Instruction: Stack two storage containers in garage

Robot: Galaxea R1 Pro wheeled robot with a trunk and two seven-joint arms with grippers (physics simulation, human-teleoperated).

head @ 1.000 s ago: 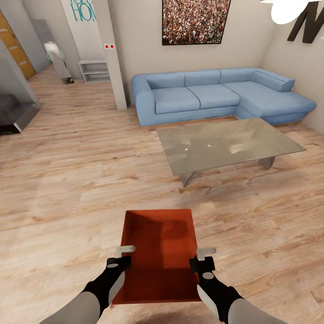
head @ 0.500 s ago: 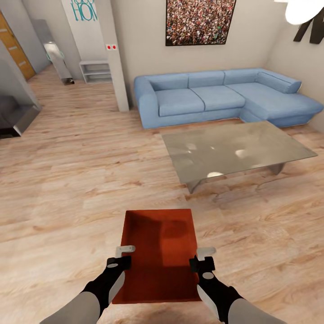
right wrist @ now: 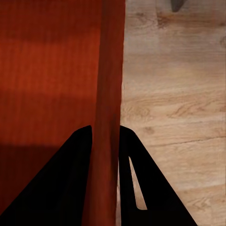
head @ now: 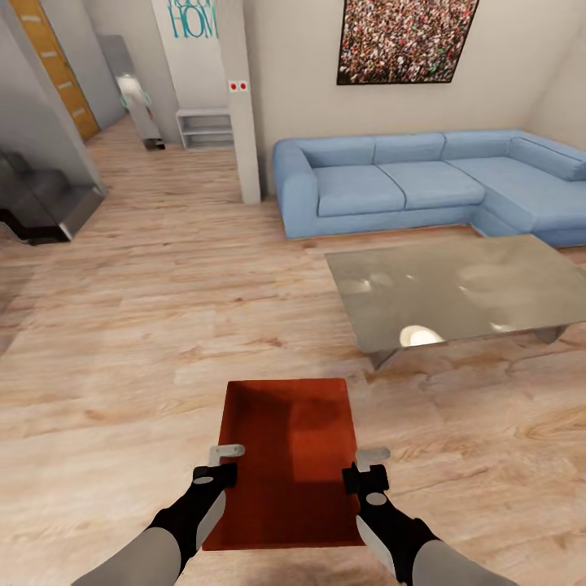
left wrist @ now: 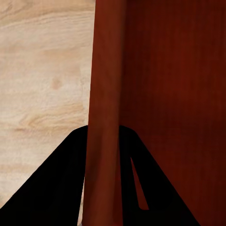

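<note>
Storage container (head: 289, 456), red-orange and open-topped, is held above the wood-plank floor (head: 122, 342) of the living room, carried between both grippers. Each long wall is pinched by one set of fingers: left gripper (head: 218, 464), right gripper (head: 366, 465). Transport is judged underway; driving toward the garage is called for next.
</note>
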